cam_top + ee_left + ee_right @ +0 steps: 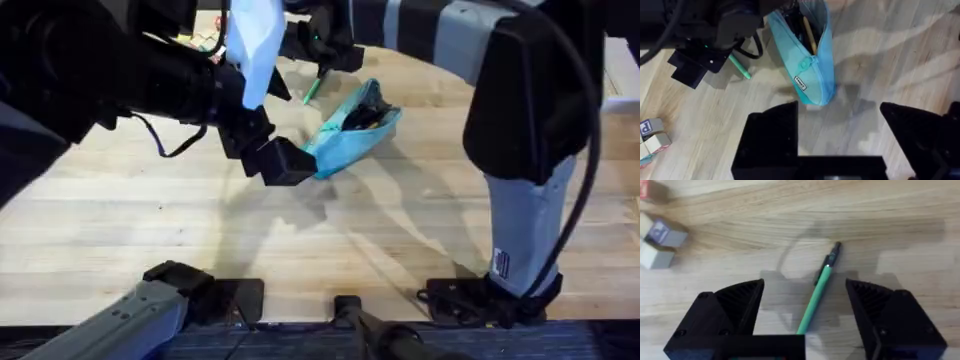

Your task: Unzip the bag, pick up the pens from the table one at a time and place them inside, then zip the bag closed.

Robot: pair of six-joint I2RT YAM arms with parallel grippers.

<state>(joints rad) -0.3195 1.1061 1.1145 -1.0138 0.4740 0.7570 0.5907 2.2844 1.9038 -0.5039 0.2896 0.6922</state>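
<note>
The turquoise bag (352,135) is seen lying on the wooden table (400,230) with its zipper drawn open, dark items and a tan stick visible inside its mouth, and the left gripper (840,130) is held well above the table near the bag's closed end with the fingers spread wide and nothing between them. The green pen (815,297) is found flat on the table beside the bag's long side, and the right gripper (805,305) is positioned over it, fingers wide apart on either side and not touching it. Small lettered blocks (657,242) are seen off to one side.
</note>
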